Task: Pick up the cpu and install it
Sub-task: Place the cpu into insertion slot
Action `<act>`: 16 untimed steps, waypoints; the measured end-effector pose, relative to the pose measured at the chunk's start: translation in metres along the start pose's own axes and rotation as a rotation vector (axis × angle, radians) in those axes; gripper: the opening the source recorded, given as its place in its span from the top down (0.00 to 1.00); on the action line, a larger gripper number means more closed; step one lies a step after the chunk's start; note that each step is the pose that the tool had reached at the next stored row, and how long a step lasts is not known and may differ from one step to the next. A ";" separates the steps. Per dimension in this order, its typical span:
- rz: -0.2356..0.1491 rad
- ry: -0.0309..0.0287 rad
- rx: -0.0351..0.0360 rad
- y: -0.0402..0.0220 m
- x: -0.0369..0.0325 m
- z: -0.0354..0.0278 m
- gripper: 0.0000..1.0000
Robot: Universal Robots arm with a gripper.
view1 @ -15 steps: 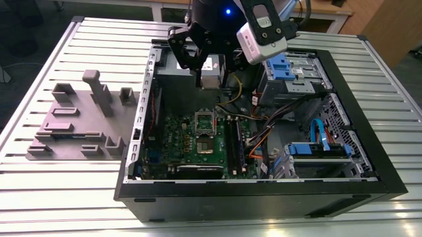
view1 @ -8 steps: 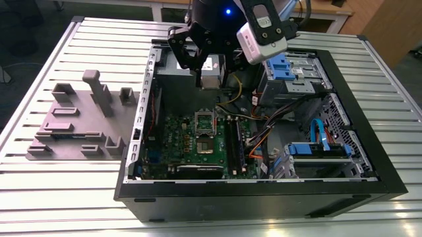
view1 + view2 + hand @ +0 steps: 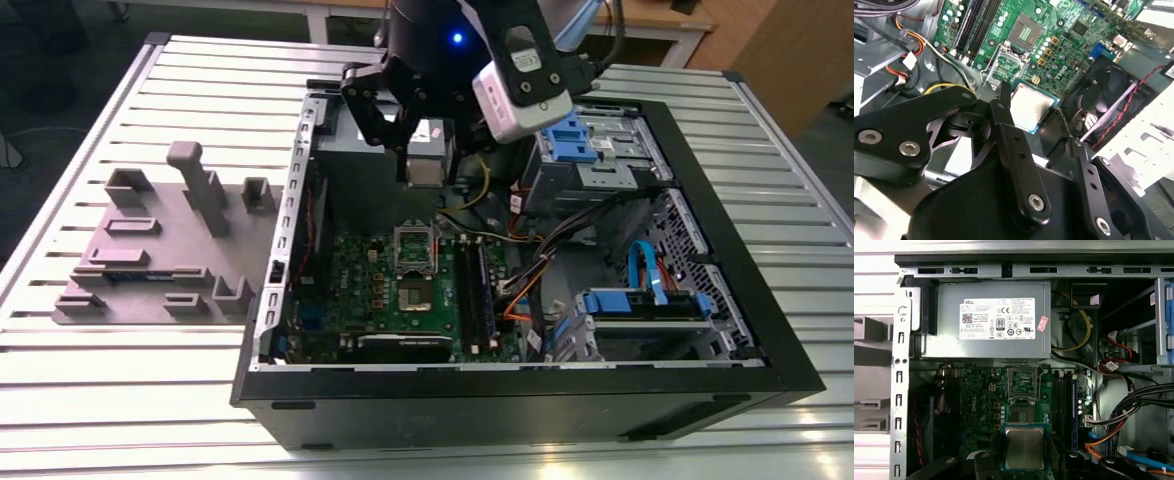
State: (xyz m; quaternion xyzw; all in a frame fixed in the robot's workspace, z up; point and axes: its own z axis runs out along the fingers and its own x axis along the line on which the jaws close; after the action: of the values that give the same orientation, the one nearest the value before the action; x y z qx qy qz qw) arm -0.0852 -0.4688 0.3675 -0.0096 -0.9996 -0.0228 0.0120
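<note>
The cpu (image 3: 1024, 446), a flat square chip with a silver-grey top and a thin blue-green rim, sits between my gripper's black fingers (image 3: 985, 462) in both wrist views. My gripper (image 3: 1032, 107) is shut on the cpu (image 3: 1029, 102) by its opposite edges. In the exterior view the gripper (image 3: 423, 162) hangs above the open computer case, over the far end of the green motherboard (image 3: 360, 290). The motherboard's square socket (image 3: 1021, 384) lies below the chip, with its metal frame (image 3: 416, 245) raised.
A grey power supply (image 3: 986, 320) fills the case's far end. Memory sticks (image 3: 474, 295) and orange and black cables (image 3: 534, 290) run beside the socket. A black fan (image 3: 1104, 100) sits nearby. Grey fixture blocks (image 3: 160, 240) stand on the slatted table at the exterior view's left.
</note>
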 end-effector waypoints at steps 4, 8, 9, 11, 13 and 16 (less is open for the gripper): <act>0.000 0.0000 0.0001 -0.0028 -0.0014 0.0069 0.53; 0.000 0.0000 0.0003 -0.0055 -0.0016 0.0120 0.53; 0.000 0.0000 0.0005 -0.0055 -0.0016 0.0120 0.53; 0.000 0.0000 0.0006 -0.0055 -0.0016 0.0120 0.53; 0.000 0.0000 0.0006 -0.0055 -0.0016 0.0121 0.53; 0.000 0.0000 0.0007 -0.0055 -0.0016 0.0121 0.53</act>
State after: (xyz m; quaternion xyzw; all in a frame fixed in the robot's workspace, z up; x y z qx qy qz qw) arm -0.0839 -0.4738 0.3552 -0.0098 -0.9996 -0.0225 0.0120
